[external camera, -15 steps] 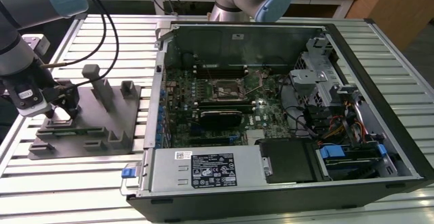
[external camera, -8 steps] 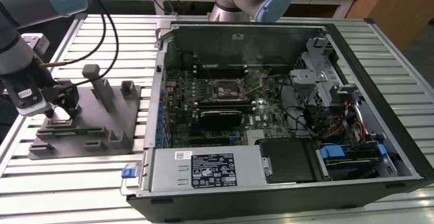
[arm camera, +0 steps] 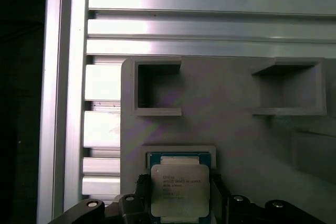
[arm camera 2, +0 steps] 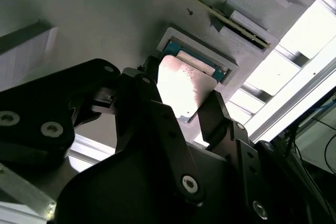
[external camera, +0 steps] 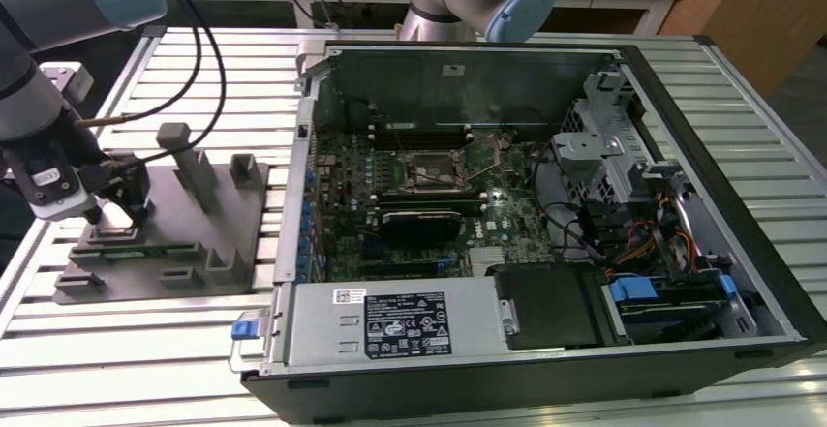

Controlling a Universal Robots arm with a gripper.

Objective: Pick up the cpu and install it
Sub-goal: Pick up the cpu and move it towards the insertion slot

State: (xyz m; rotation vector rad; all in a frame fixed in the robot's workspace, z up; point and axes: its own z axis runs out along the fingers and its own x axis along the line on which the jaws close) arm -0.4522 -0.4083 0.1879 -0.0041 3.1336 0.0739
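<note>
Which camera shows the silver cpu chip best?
The first wrist view: the cpu faces it squarely. The second wrist view catches it slanted, in glare. In the exterior view the gripper stands over it.

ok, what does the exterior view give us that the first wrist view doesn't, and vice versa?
Exterior view adds: the open computer case with the motherboard socket, and the arm reaching down over the grey fixture. First wrist view adds: the cpu, silvery top up, at the fixture's square recess, plus two empty pockets beyond it. Shared: the gripper, the grey fixture and the slotted aluminium table.
</note>
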